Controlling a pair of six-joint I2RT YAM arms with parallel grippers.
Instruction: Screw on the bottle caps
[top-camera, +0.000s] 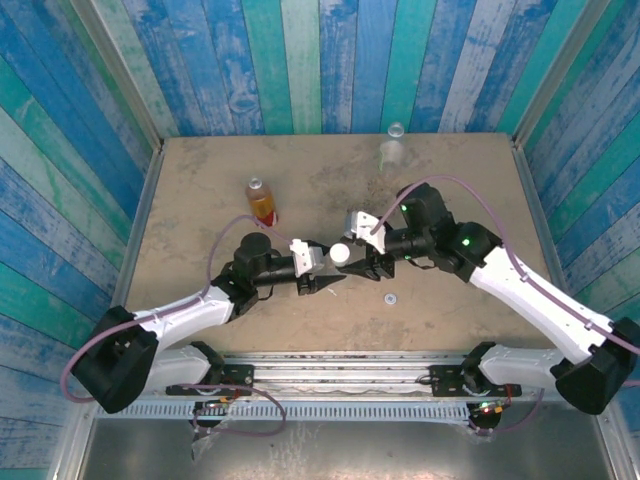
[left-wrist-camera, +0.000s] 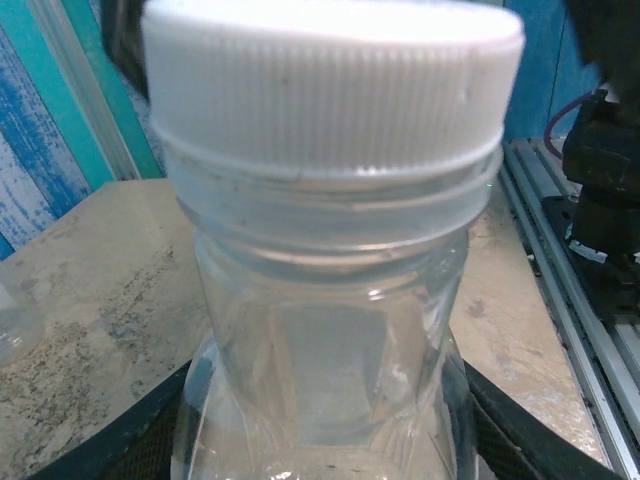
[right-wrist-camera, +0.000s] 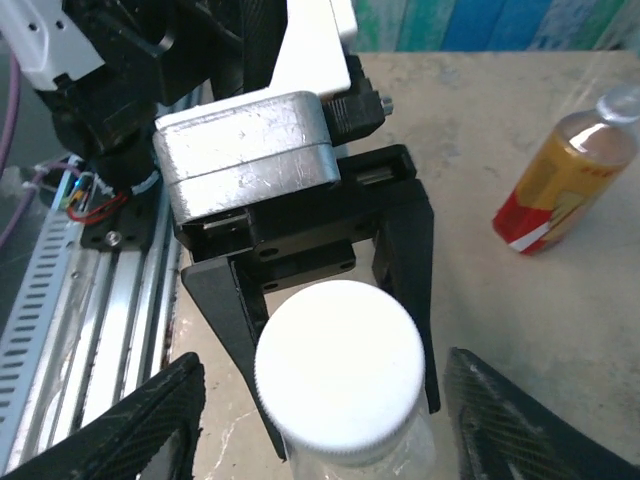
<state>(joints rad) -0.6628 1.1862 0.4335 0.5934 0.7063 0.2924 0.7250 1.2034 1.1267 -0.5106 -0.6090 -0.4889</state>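
My left gripper (top-camera: 333, 268) is shut on a clear bottle (left-wrist-camera: 320, 350), held above the table's middle with its black fingers (right-wrist-camera: 405, 260) clamped on the body. A ribbed white bottle cap (left-wrist-camera: 330, 90) sits on that bottle's neck. My right gripper (right-wrist-camera: 325, 425) is open around this cap (right-wrist-camera: 340, 360), a gap showing on each side between the cap and its fingers (right-wrist-camera: 135, 425). An orange-amber bottle (top-camera: 262, 203) with a red band stands at the left rear. Another clear bottle (top-camera: 391, 152) stands at the far edge.
A small ring (top-camera: 390, 298) lies on the table (top-camera: 200, 200) right of centre, in front of the right arm. Blue-green plank walls close in the back and sides. A metal rail (right-wrist-camera: 70, 300) runs along the near edge.
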